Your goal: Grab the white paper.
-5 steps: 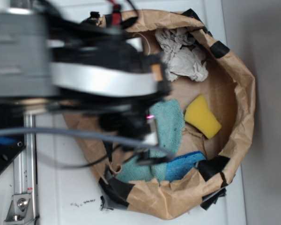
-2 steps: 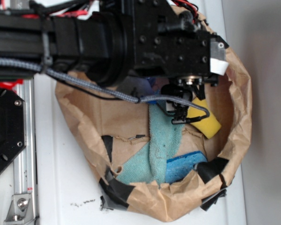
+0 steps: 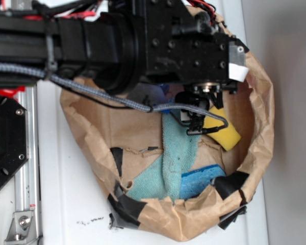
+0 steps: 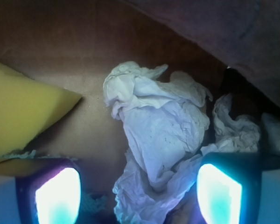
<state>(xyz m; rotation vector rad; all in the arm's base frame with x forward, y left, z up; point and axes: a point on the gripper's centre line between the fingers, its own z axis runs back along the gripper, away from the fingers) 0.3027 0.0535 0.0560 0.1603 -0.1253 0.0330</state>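
Note:
In the wrist view the white paper (image 4: 163,135), a crumpled off-white wad, lies on the brown floor of the paper bag. Its lower part reaches down between my two fingers. My gripper (image 4: 139,196) is open, with the paper nearer the right finger (image 4: 219,193) than the left finger (image 4: 58,196). In the exterior view the black arm and wrist cover the upper part of the bag, so the white paper is hidden there. The gripper (image 3: 206,99) hangs inside the bag under the wrist.
The brown paper bag (image 3: 262,127) with black tape has tall crumpled walls all round. Inside lie a yellow sponge (image 3: 224,130), also seen in the wrist view (image 4: 23,116), a teal cloth (image 3: 176,153) and a blue sponge (image 3: 199,181). A grey cable (image 3: 92,92) drapes across.
The arm has swung from the left to over the bag's upper part a second ago, covering the white paper. Since 0.4 s ago nothing has visibly moved.

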